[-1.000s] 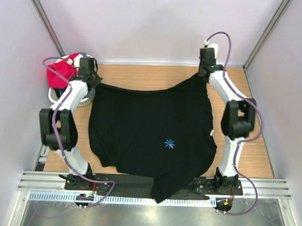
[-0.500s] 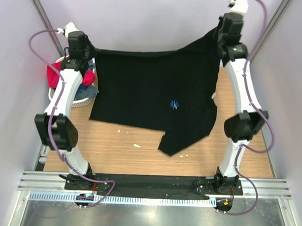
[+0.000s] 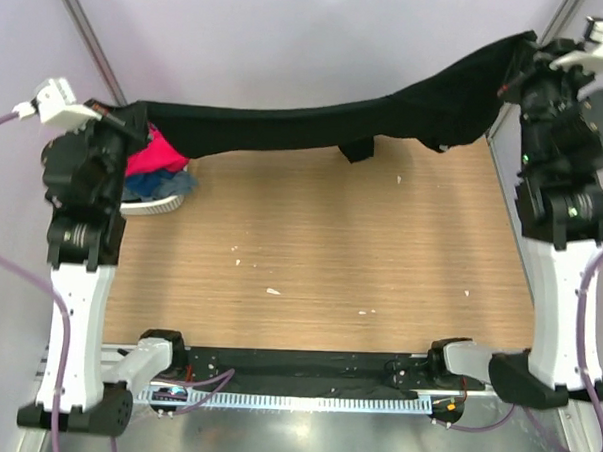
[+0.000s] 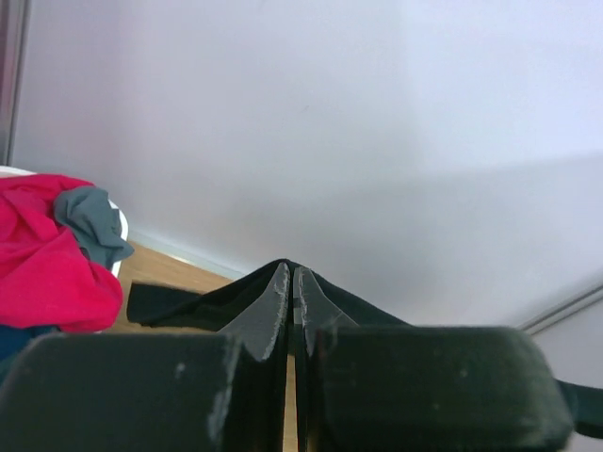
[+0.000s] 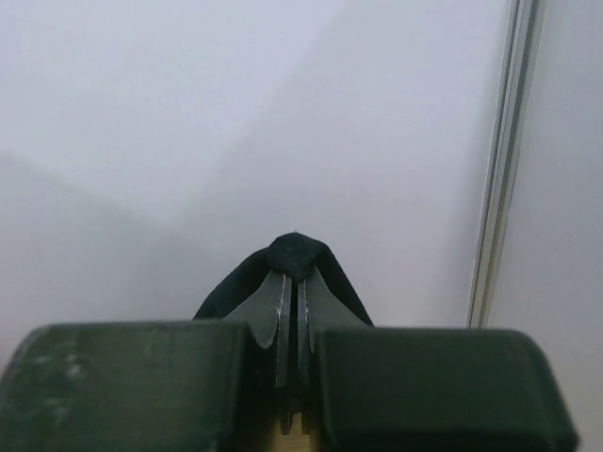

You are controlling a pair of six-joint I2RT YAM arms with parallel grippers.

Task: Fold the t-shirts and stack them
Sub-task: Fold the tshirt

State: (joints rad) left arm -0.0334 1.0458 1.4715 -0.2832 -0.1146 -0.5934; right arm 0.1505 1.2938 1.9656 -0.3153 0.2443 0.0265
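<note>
Above the far edge of the bench [image 3: 330,257], from ten to one o'clock, the black tee [image 3: 316,117] is hung sagging between left tool [image 4: 291,278] and right tool [image 5: 291,282], each pinched on an edge, and is judged light and limp, best taken at corners.

The left arm [image 3: 78,306] and right arm [image 3: 559,297] have smooth white shells between bulky black joints. Thin purple cables [image 3: 0,123] loop beside them. Each stands on a black base [image 3: 161,348]. The left pincer [image 4: 292,275] and right pincer [image 5: 291,282] have thin grey metal fingers [image 4: 276,303] on dark, blocky mounts.
</note>
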